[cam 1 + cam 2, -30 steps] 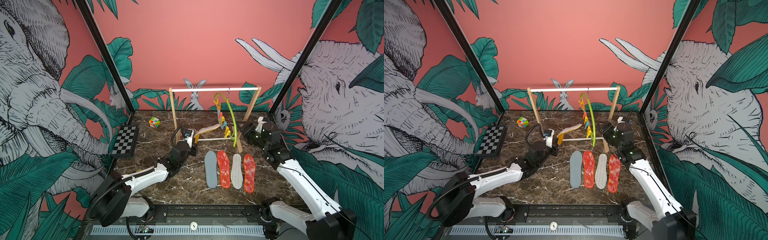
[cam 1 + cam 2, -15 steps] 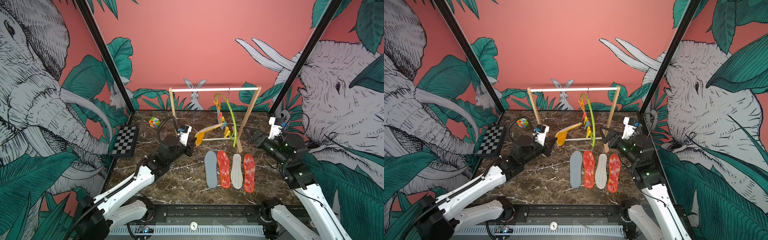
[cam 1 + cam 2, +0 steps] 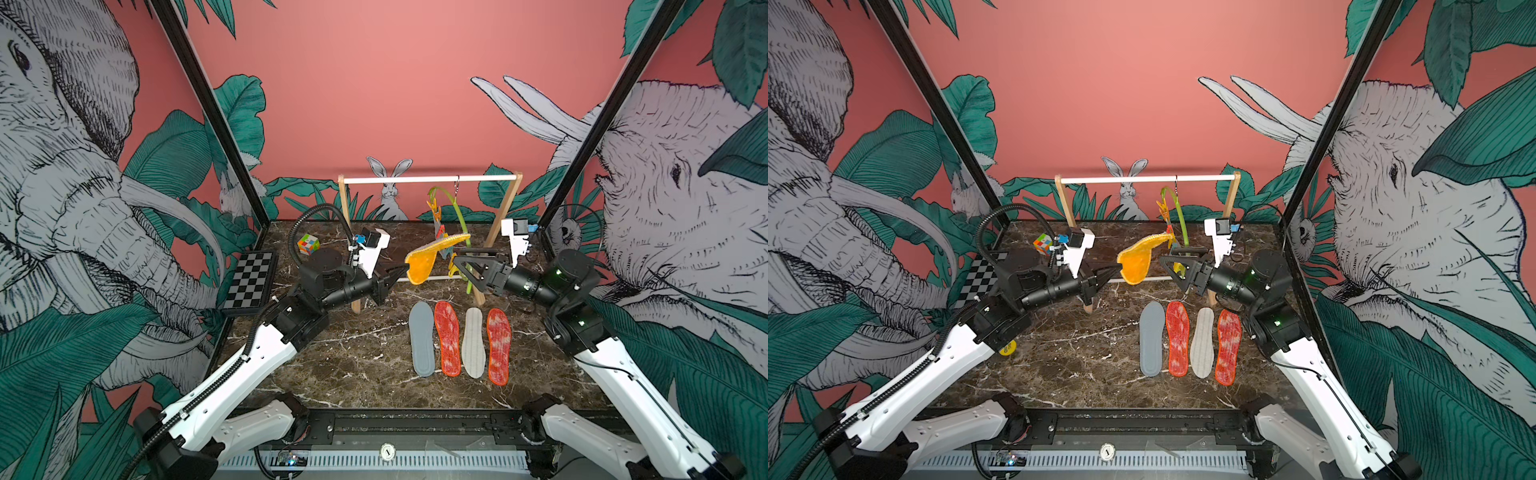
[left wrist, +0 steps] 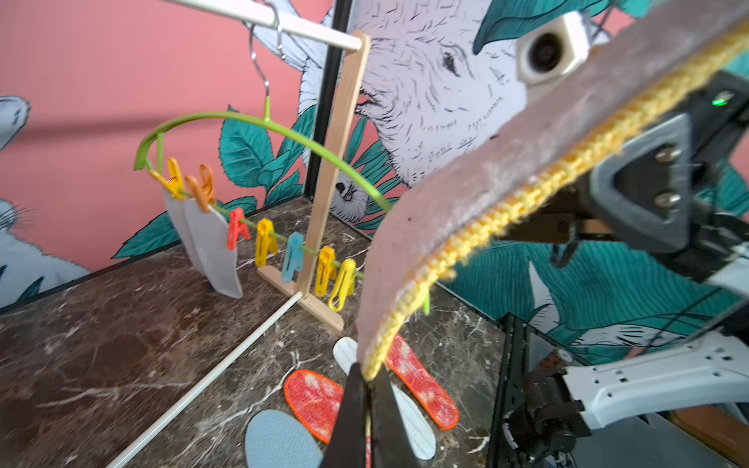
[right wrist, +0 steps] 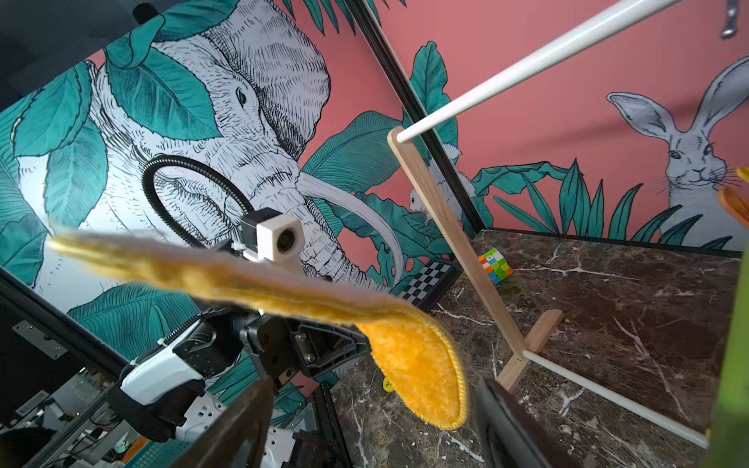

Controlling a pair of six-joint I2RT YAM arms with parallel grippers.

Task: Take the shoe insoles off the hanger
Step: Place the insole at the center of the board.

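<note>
My left gripper (image 3: 404, 271) is shut on the rim of the mustard yellow shoe insole (image 3: 424, 261), seen close in the left wrist view (image 4: 369, 370). The insole arches up towards the hanger (image 3: 460, 212), a lime-green hoop with coloured clips (image 4: 265, 243); whether its far end is still clipped I cannot tell. My right gripper (image 3: 457, 261) is open, its fingers (image 5: 243, 425) still short of the insole's broad end (image 5: 417, 368). Two pale insoles (image 4: 210, 247) hang from the clips. A blue-grey insole (image 3: 421, 338), a light grey one (image 3: 473, 343) and two red ones (image 3: 448, 338) lie on the table.
The wooden rack with its white rod (image 3: 428, 179) carries the hanger at the back. A colour cube (image 3: 308, 244) and a checkerboard (image 3: 251, 282) sit at the back left. A small yellow disc (image 3: 1008, 348) lies by the left arm. Black frame posts flank the marble table (image 3: 353, 353).
The right arm pulled back from the rack, then its open gripper came in towards the yellow insole's broad end. The left gripper kept its hold and shifted slightly right.
</note>
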